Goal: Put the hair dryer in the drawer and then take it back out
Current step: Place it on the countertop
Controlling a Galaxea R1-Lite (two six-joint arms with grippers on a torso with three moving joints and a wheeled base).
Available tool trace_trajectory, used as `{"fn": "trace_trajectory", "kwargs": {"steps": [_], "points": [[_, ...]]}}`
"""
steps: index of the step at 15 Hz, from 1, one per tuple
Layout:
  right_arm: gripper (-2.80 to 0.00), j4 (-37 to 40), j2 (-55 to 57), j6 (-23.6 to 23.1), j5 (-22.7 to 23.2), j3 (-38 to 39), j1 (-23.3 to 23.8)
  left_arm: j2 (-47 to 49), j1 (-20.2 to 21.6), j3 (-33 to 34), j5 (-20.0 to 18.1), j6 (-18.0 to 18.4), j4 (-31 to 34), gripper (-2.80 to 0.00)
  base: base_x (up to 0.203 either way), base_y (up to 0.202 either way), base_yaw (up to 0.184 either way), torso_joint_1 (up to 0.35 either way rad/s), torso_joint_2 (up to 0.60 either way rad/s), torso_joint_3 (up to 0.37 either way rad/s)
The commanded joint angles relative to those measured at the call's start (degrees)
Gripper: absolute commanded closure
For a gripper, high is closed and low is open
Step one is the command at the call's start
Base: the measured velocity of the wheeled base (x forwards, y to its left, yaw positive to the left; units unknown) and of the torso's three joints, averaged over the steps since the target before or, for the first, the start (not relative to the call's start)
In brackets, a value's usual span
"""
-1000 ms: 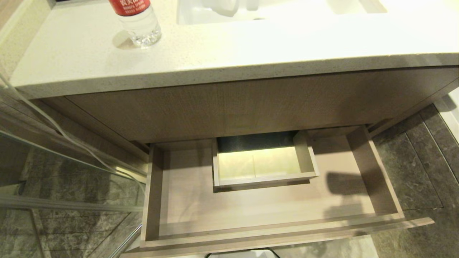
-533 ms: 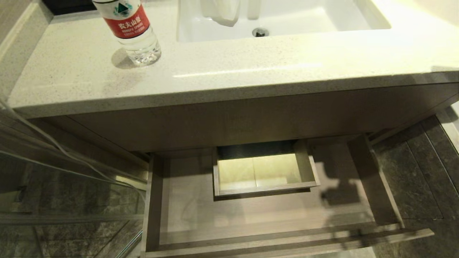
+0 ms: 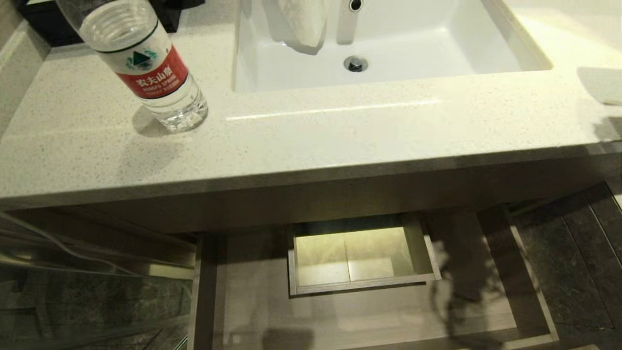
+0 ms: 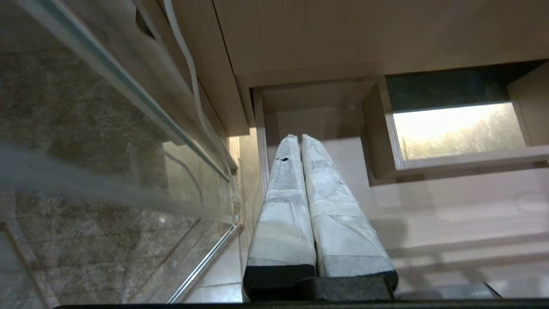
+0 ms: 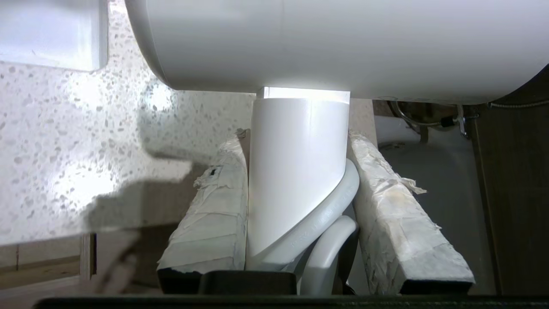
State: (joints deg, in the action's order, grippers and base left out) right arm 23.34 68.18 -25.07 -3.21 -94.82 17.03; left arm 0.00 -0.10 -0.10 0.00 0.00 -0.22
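I see right hand (image 5: 296,171) clamped on hair dryer (image 5: 300,180) handle, beside worktop (image 5: 64,150) edge. Left hand (image 4: 300,141) fingers pressed together, empty, over open drawer (image 4: 450,206).

white hair dryer (image 5: 296,171), wood-grain drawer (image 3: 369,316)

Water bottle (image 3: 146,68) stands on countertop (image 3: 340,131) (beside the sink (image 3: 437,53)).

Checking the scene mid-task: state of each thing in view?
drawer: pulled open, nothing in it
hair dryer: held by its handle
right gripper: shut on the hair dryer
left gripper: shut, holding nothing
water bottle: standing on the countertop
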Motion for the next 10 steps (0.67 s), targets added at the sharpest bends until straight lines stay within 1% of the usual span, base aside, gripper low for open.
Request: {"fn": "trace_trajectory", "kwargs": {"steps": [1, 3, 5, 6, 8, 10], "points": [[0.0, 0.5, 4.1, -1.4, 0.3, -1.8, -0.1, 0.0, 0.0, 0.0, 0.0, 0.0, 0.0, 0.0, 0.0, 0.0, 0.0, 0.366, -0.12, 0.235], [0.0, 0.3, 6.3, -1.8, 0.5, -2.7, -0.1, 0.1, 0.0, 0.0, 0.0, 0.0, 0.0, 0.0, 0.0, 0.0, 0.0, 0.362, -0.13, 0.217], [0.0, -0.1, 9.0, -1.7, 0.8, -5.1, -0.1, 0.0, 0.0, 0.0, 0.0, 0.0, 0.0, 0.0, 0.0, 0.0, 0.0, 0.232, -0.09, 0.127], [0.0, 0.0, 10.6, -1.7, 2.1, -6.1, -0.1, 0.0, 0.0, 0.0, 0.0, 0.0, 0.0, 0.0, 0.0, 0.0, 0.0, 0.099, -0.04, 0.058], [0.0, 0.6, 12.9, -2.1, 9.2, -7.1, -0.2, 0.0, 0.0, 0.0, 0.0, 0.0, 0.0, 0.0, 0.0, 0.0, 0.0, 0.045, -0.02, 0.025], [0.0, 1.8, 14.4, -2.5, 10.7, -7.3, -0.2, 0.0, 0.0, 0.0, 0.0, 0.0, 0.0, 0.0, 0.0, 0.0, 0.0, 0.0, 0.0, 0.0]]}}
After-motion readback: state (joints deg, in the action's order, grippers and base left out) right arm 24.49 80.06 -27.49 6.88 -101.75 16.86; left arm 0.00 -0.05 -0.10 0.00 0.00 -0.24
